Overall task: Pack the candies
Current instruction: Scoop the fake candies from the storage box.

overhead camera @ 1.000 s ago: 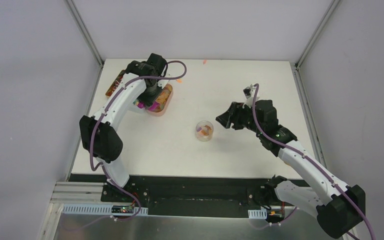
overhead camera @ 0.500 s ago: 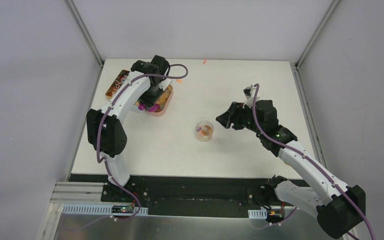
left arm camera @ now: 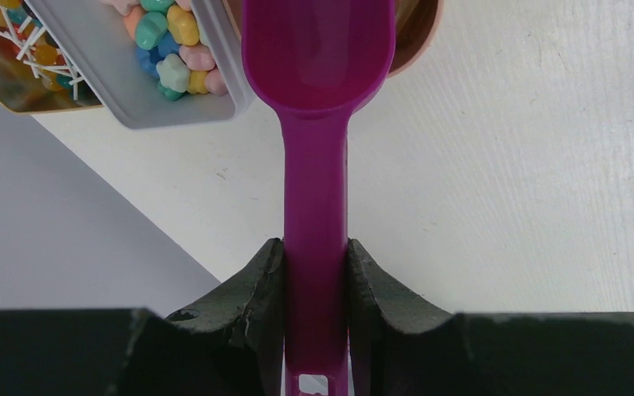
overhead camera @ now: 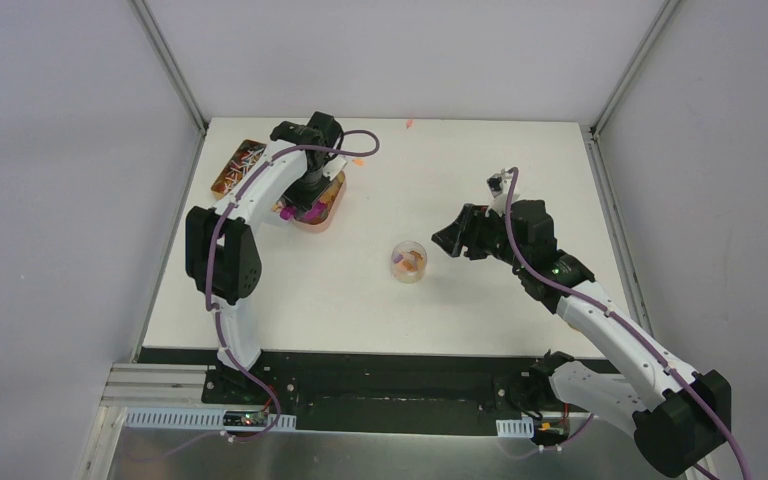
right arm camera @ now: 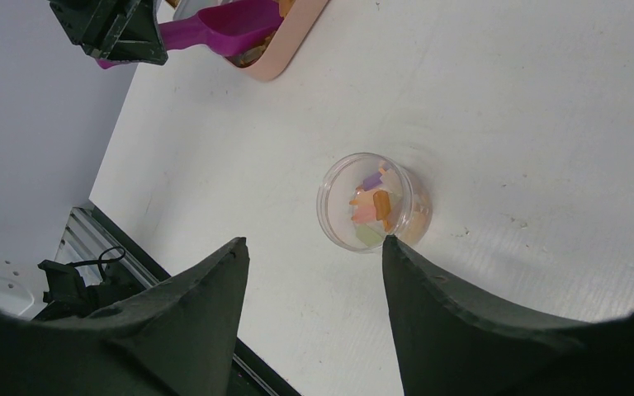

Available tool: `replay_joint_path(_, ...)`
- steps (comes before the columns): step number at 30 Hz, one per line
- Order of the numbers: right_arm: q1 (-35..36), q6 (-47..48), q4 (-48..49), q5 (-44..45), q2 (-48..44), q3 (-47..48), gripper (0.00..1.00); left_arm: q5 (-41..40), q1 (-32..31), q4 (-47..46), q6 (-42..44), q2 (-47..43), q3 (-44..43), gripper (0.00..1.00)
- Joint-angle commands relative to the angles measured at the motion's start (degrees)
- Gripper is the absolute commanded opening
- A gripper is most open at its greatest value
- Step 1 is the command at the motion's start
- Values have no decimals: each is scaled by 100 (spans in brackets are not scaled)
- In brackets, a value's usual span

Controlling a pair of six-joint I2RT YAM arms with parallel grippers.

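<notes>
One scoop [left arm camera: 317,165], one jar [right arm camera: 371,202], many candies [left arm camera: 169,49]

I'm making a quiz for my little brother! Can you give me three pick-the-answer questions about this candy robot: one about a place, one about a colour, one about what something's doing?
1. Where is the clear jar?
A) in the middle of the table
B) at the far right corner
C) lifted in the air

2. What colour is the scoop?
A) green
B) magenta
C) yellow

3. How are the right gripper's jaws?
A) shut on the jar
B) open, empty
C) shut on the scoop

Answers:
1 A, it stands mid-table.
2 B, the left gripper clamps its magenta handle.
3 B, the jaws are spread wide, gripping nothing.
</notes>
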State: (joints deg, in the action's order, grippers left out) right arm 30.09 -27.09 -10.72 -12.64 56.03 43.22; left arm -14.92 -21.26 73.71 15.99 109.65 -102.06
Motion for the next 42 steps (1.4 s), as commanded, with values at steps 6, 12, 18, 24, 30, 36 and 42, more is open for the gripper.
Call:
replay_joint_path(6,-19,-51,121,32,-137,160,63,78,176,-707,165,-52,284,0)
replay_joint_path(12,-7,-50,135,36,-123,147,63,135,218,-997,176,-56,509,0)
replay_joint_path(18,-10,-70,201,59,-145,75,64,184,218,-1258,177,-131,593,0)
replay_joint_path(24,-10,-87,259,34,-110,39,64,288,218,-1501,182,-195,738,0)
replay_joint_path(30,-9,-91,291,60,-103,-8,64,236,225,-1686,201,-321,1040,0)
replay_joint_path(36,-9,-112,325,38,-93,-46,64,178,243,-2032,215,-504,1419,0)
replay_joint_path(42,-11,-112,340,47,-101,-59,64,134,271,-2167,226,-619,1638,0)
